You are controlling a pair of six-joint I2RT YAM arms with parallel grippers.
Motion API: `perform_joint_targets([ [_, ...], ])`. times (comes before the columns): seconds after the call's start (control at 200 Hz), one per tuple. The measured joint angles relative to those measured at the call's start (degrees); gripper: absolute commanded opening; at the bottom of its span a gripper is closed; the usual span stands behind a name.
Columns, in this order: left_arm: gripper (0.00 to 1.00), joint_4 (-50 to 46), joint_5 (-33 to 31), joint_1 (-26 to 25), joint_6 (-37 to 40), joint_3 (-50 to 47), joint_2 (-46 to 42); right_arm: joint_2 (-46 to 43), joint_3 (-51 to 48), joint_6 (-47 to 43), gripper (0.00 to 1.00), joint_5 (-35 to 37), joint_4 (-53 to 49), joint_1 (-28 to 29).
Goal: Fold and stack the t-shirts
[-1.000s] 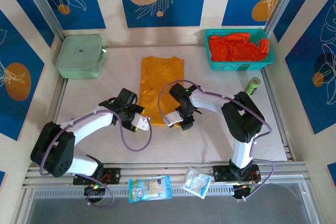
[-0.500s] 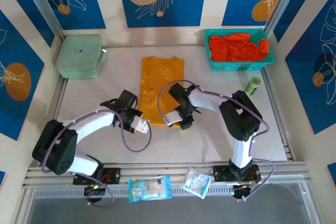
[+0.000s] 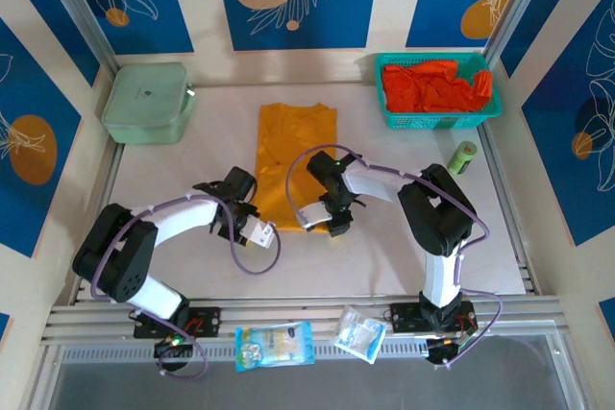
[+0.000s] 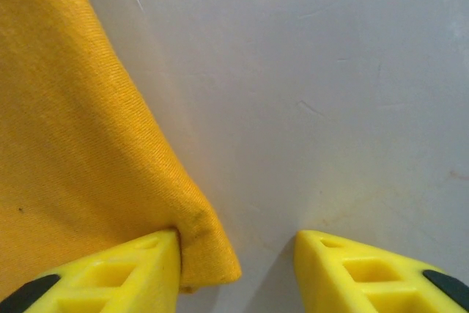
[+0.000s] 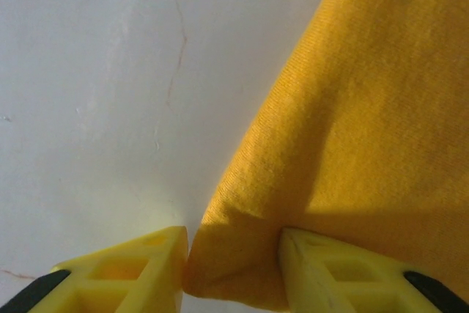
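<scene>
From above, we see the mustard t-shirt (image 3: 296, 156) lying flat as a long strip at the centre of the table (image 3: 384, 256). The left gripper (image 3: 258, 229) sits at the strip's 7 o'clock corner and the right gripper (image 3: 322, 221) at its 5 o'clock corner. The red-orange t-shirts (image 3: 437, 86) lie heaped in the teal basket (image 3: 437, 124) at 1 o'clock. The pale green box (image 3: 146, 103) sits at 10 o'clock.

On the left wrist, the left gripper (image 4: 236, 245) stands partly wide around a corner of the mustard t-shirt (image 4: 80, 144). The cloth touches the 7 o'clock finger (image 4: 110, 269), and bare table separates it from the other.

On the right wrist, the right gripper (image 5: 233, 245) brackets a corner of the mustard t-shirt (image 5: 366, 108), and cloth fills the gap. It is not pinched yet.
</scene>
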Motion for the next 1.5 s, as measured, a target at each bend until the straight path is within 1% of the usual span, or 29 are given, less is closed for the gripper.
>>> perform_joint_targets([
  [0.055, 0.44, -0.6, 0.0, 0.0, -0.1, 0.6, 0.8, 0.2, 0.2, 0.3, 0.39, 0.0, 0.0, 0.2],
  [0.095, 0.37, -1.1, 0.0, -0.1, -0.4, 1.1, 1.3, 0.3, 0.2, 0.5, 0.39, 0.0, 0.0, 0.2],
  [0.125, 0.34, -1.7, 0.0, -0.2, -0.6, 1.5, 1.6, 0.3, 0.3, 0.6, 0.39, 0.0, 0.0, 0.3],
  [0.235, 0.33, -4.2, -0.3, -0.5, -1.0, 3.8, 3.4, 0.8, 0.7, 1.2, 0.38, -0.1, -0.1, 0.3],
  [0.325, 0.31, -7.0, -1.1, -1.0, -1.9, 7.1, 6.3, 1.3, 1.4, 1.5, 0.38, -0.2, -0.6, 0.2],
  [0.41, 0.25, -10.9, -2.1, -1.5, -2.6, 11.1, 9.5, 1.7, 1.7, 1.7, 0.37, -0.2, -0.9, 0.2],
  [0.485, 0.14, -14.0, -2.8, -1.9, -3.4, 14.1, 12.0, 1.7, 1.8, 2.1, 0.36, -0.3, -0.9, 0.1],
  [0.545, 0.00, -16.0, -3.2, -2.2, -4.0, 16.0, 13.6, 1.7, 1.8, 2.3, 0.35, -0.5, -0.8, 0.1],
  [0.6, 0.00, -16.8, -3.4, -2.3, -4.5, 17.0, 14.2, 1.7, 1.8, 2.5, 0.32, -0.5, -0.7, 0.1],
  [0.64, 0.00, -17.0, -3.5, -2.4, -4.8, 17.2, 14.3, 1.7, 1.8, 2.7, 0.28, -0.5, -0.6, 0.0],
  [0.68, 0.00, -17.0, -3.6, -2.5, -5.0, 17.2, 14.4, 1.7, 1.8, 3.0, 0.22, -0.5, -0.3, 0.0],
  [0.785, 0.00, -16.8, -3.6, -2.5, -5.1, 17.0, 14.1, 1.8, 2.2, 3.2, 0.00, -0.6, 0.1, 0.0],
  [0.926, 0.00, -15.7, -3.7, -2.5, -4.6, 15.9, 13.0, 1.6, 2.3, 3.1, 0.00, -1.0, -0.1, -0.2],
  [1.066, 0.00, -12.5, -3.8, -2.5, -3.5, 12.8, 9.2, -0.2, 0.1, 3.1, 0.00, -1.9, 1.5, -0.7],
  [1.136, 0.00, -9.9, -3.8, -2.5, -3.0, 10.9, 7.3, -1.5, -1.4, 3.2, 0.00, -2.1, 1.9, -1.0],
  [1.261, 0.00, -2.1, -3.8, -2.5, -2.9, 9.3, 5.0, -4.3, -4.0, 3.7, 0.00, -2.3, 1.8, -1.0],
  [1.391, 0.00, 2.6, -3.8, -2.6, -2.9, 5.3, -2.4, -8.7, -6.4, 4.7, 0.00, -2.3, 1.9, -0.9],
  [1.501, 0.00, 3.5, -3.9, -2.9, -3.0, 1.3, -10.7, -13.3, -8.9, 5.9, 0.00, -2.3, 2.0, 0.0],
])
